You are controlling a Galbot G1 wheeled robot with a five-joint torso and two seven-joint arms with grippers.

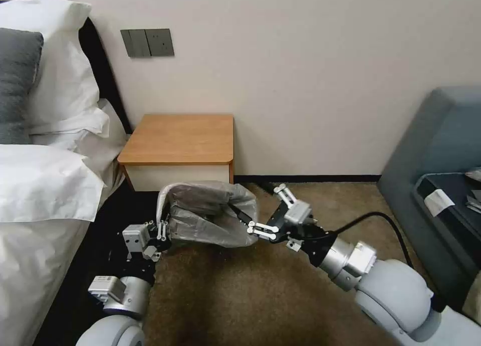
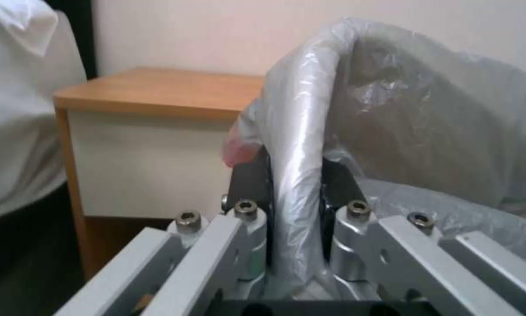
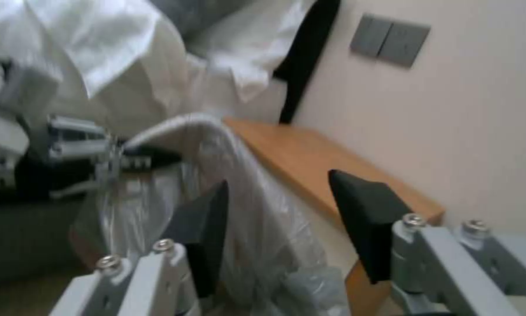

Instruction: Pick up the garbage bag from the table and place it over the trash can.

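The translucent grey garbage bag [image 1: 210,213] stands puffed up on the carpet just in front of the table [image 1: 180,135], spread over a box-like shape. The trash can itself is hidden under the film. My left gripper [image 1: 163,230] is at the bag's left side, shut on a plastic-wrapped pale edge [image 2: 298,184]. A pink-red bit of the bag [image 2: 239,151] bunches beside one pad. My right gripper [image 1: 255,206] is at the bag's right side, open, its black pads [image 3: 362,219] spread wide with the bag [image 3: 257,219] between and beyond them. The wooden tabletop [image 2: 157,94] is bare.
A bed with white linen [image 1: 45,185] is close on the left. A blue-grey sofa [image 1: 436,150] holding a dark tray stands on the right. Brown carpet [image 1: 250,296] lies open in front of me. A black cable [image 1: 381,219] trails from the right arm.
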